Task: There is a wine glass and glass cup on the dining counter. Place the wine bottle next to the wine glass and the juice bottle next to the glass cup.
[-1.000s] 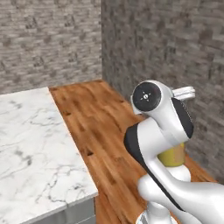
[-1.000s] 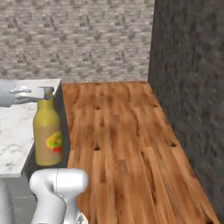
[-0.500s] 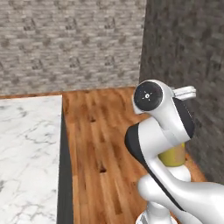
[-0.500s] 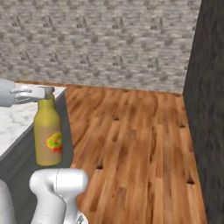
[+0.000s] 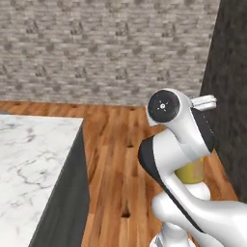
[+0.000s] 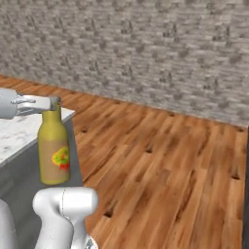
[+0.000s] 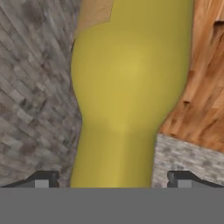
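Brown wood floor [image 6: 165, 160] runs up to a grey brick wall [image 5: 106, 48]. On the left sits the worktop [image 5: 29, 164] with its white marble top. The gripper [image 6: 52, 103] is closed around the neck of the juice bottle [image 6: 53, 151] and holds it up in the air beside the worktop edge. The bottle stands upright, with its red and yellow label facing the right camera.
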